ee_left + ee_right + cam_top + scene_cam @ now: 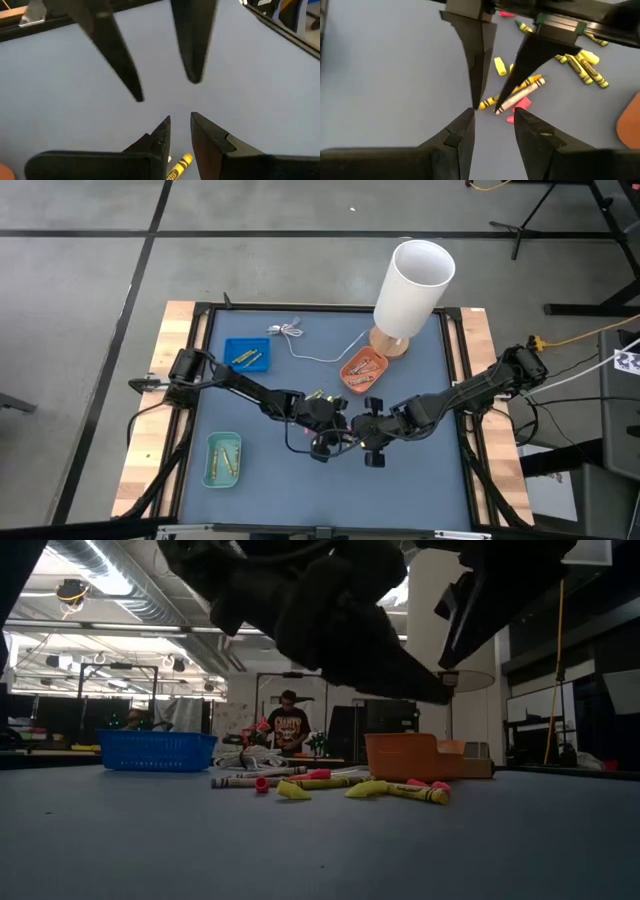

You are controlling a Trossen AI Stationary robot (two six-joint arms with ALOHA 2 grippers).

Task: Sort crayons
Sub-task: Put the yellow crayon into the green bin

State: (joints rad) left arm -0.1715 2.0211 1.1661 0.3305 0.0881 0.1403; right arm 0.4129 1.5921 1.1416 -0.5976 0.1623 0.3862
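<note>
Both of my end effectors meet nose to nose at the middle of the desk (420,480). The left end effector (322,442) is released, its fingers spread with nothing between them. The right end effector (368,436) is likewise parted and empty, as both wrist views show.

Just beyond them lie the loose crayons (520,95): an orange and a pale stick side by side, pink stubs (517,106) near them, yellow pieces and a yellow cluster (582,62) farther out. From desk level the same scatter (330,783) shows between the two farther trays.

Three trays already hold crayons: an orange tray (362,369) beside the white lampshade (413,285), a blue tray (248,356) toward the left arm's far corner, and a pale green tray (223,459) nearer on that side.

My judgement: the step is picking one stick from the pile. I would back one arm off so the fingers cannot clash, single out an isolated crayon, straddle it crosswise, and settle to the mat before closing.
</note>
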